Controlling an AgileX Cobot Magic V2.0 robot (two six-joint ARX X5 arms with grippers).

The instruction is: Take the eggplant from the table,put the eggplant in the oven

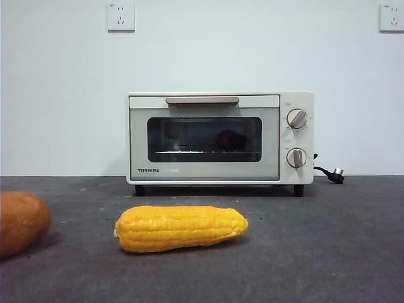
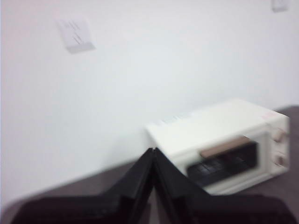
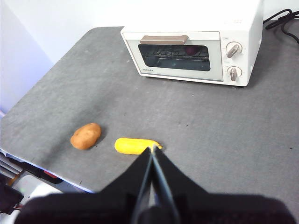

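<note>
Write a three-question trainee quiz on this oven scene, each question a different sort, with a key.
1. True or false: the oven door is shut.
2. Where is the eggplant? A) on the table B) inside the oven C) in a gripper
3. Fill in: the vegetable lying nearest in front of the oven is the ____.

Key: 1 true. 2 B, seen dark behind the glass. 3 corn, with the orange-brown vegetable beside it. Left gripper and right gripper are shut, holding nothing.

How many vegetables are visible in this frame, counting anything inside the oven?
3. The corn cob lies on the table in front of the oven; the orange-brown vegetable lies beside the corn cob; the eggplant sits on the rack behind the closed glass door.
</note>
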